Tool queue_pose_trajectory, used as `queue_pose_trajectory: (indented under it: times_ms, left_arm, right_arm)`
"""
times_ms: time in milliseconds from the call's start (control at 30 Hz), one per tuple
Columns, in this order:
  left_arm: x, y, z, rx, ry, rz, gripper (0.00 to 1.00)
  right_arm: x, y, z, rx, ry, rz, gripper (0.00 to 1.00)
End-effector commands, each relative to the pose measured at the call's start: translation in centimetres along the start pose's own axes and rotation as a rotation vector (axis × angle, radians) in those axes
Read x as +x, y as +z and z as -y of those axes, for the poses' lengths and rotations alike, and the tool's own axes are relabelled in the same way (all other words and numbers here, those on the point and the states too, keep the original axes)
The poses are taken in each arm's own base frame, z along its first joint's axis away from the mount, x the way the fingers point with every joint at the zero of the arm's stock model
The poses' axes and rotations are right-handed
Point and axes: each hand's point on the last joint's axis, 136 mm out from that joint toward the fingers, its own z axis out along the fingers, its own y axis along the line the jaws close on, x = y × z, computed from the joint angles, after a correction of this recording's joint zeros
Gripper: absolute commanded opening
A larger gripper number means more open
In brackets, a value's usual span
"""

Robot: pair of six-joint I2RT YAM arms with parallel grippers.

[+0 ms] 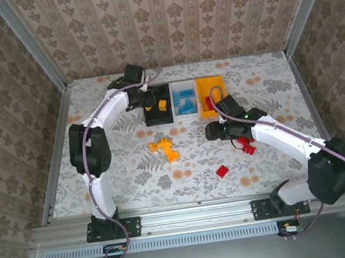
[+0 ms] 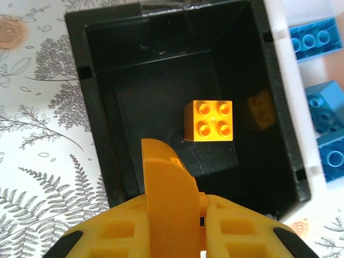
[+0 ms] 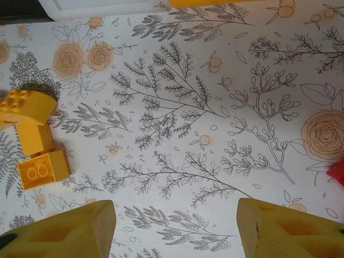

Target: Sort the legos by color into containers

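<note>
Flowered tablecloth [image 1: 126, 167], walled by patterned paper [image 1: 165, 22], carries the work, and we judge the sort well along: we see no blue loose. One yellow-orange studded brick [image 2: 208, 120] lies inside the black plastic bin [image 2: 91, 97], blue bricks [image 1: 187, 108] in the white bin [image 1: 182, 84] beside it, and a red brick [image 1: 209, 103] in the orange-yellow bin [image 1: 214, 85] beyond. Our left gripper [image 2: 167, 177] hangs over the black bin, closed on a yellow-orange brick. Nearer us than the black bin, the right gripper [image 3: 174, 228], spread and empty, hovers between a yellow-orange brick cluster [image 1: 163, 148] and loose red bricks [image 1: 246, 146], both unsorted.
</note>
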Motion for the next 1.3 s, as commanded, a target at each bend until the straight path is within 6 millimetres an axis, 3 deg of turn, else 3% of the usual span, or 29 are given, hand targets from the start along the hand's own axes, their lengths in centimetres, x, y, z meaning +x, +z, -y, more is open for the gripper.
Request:
queue_pose_trajectory:
  times_ms: [0, 400, 500, 567, 767, 933, 1067, 1267]
  left_arm:
    - [-1.3, -0.8, 0.1, -0.018, 0.035, 0.021, 0.23]
    - [-0.4, 2.4, -0.2, -0.029, 0.044, -0.05, 0.23]
    - [0.0, 2.9, 0.0, -0.026, 0.043, -0.063, 0.27]
    - [0.1, 2.9, 0.1, -0.024, 0.044, -0.067, 0.36]
    - [-0.4, 1.5, 0.5, -0.012, 0.044, -0.041, 0.43]
    - [0.1, -1.5, 0.6, -0.014, 0.051, -0.014, 0.45]
    - [3.5, -4.4, 0.1, -0.026, 0.025, -0.01, 0.5]
    - [10.9, -5.7, -0.3, -0.027, -0.026, -0.079, 0.57]
  right_arm:
    - [0.7, -0.2, 0.4, 0.01, -0.008, -0.008, 0.63]
    - [0.4, -0.3, 0.2, 0.008, -0.009, -0.007, 0.63]
    - [0.4, -0.4, 0.3, 0.012, -0.01, -0.007, 0.63]
    - [0.4, -0.5, 0.4, 0.014, -0.009, -0.006, 0.63]
    - [0.3, -0.7, 0.2, 0.007, -0.002, -0.004, 0.64]
    - [0.1, -1.1, -0.2, -0.005, 0.001, 0.0, 0.64]
    - [0.3, -1.0, -0.2, -0.01, 0.004, 0.0, 0.64]
    - [0.4, -0.5, -0.7, -0.034, 0.014, -0.011, 0.64]
